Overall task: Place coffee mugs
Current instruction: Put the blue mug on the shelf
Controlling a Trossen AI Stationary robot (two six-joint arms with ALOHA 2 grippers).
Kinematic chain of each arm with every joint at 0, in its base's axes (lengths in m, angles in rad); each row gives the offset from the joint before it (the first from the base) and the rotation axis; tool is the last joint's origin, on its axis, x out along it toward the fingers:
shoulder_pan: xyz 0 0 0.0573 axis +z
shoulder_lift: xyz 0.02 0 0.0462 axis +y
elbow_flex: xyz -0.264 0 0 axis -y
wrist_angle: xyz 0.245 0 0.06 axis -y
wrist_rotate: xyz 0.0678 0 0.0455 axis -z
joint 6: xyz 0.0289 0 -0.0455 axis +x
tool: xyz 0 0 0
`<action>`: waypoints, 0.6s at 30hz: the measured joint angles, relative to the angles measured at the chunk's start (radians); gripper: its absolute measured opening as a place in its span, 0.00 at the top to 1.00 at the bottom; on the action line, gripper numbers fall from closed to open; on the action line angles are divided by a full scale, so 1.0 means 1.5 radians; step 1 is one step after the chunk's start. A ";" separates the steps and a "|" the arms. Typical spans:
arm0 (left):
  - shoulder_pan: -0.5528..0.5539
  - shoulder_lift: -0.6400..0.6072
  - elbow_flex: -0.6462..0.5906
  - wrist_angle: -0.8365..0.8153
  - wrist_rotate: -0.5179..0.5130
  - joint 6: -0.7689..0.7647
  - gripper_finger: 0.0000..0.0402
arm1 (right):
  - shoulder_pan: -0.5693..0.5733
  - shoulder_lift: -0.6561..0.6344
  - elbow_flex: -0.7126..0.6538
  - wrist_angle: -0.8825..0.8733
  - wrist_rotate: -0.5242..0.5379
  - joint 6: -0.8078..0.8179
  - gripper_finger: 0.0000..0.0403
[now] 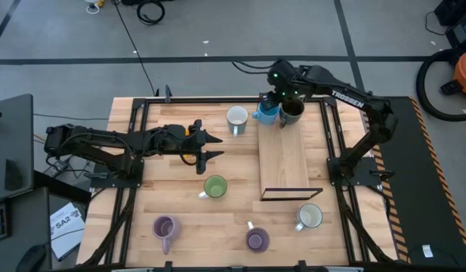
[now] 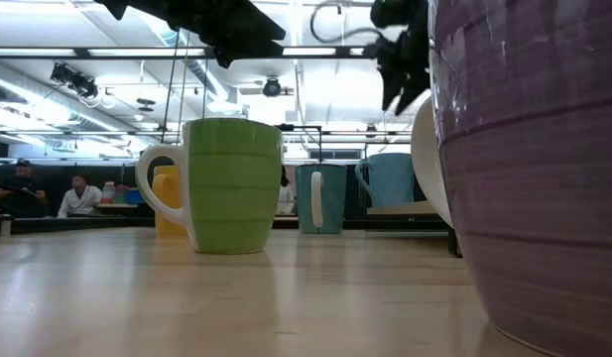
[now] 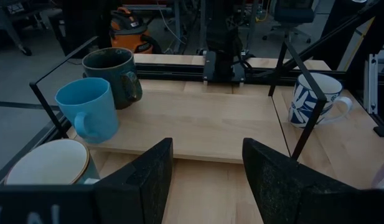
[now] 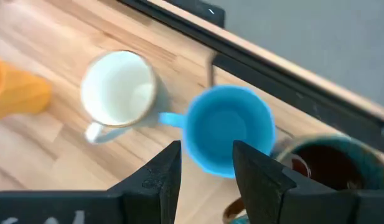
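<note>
On the raised wooden board's far end stand a blue mug (image 1: 266, 114) and a dark green mug (image 1: 291, 112). My right gripper (image 1: 281, 100) hangs open just above them, fingers pointing down over the blue mug (image 4: 229, 127), touching nothing. A mug with a white inside (image 1: 237, 117) stands left of the board. An orange-yellow mug (image 1: 192, 130) shows partly under my left arm. My left gripper (image 1: 214, 147) is open above the table's middle, pointing at the board (image 3: 204, 121). Nearer me stand a green mug (image 1: 215, 186), two purple mugs (image 1: 165, 227) (image 1: 257, 240) and a white patterned mug (image 1: 309, 217).
The board (image 1: 285, 162) sits in a black frame right of centre, its near half bare. Black rails edge the table (image 1: 142, 200). In the low view a purple mug (image 2: 534, 169) fills the right foreground. People sit in the room beyond the table (image 2: 48, 193).
</note>
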 joint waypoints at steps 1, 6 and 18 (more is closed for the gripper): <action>0.000 0.000 0.000 0.000 0.000 0.000 0.50 | 0.010 0.000 0.007 0.001 0.002 -0.015 0.63; 0.000 0.000 0.000 0.000 0.000 0.000 0.50 | 0.064 0.000 0.017 0.009 0.004 -0.093 0.63; 0.000 0.000 0.000 -0.006 0.000 -0.036 0.50 | 0.155 0.000 0.017 0.107 0.005 -0.298 0.63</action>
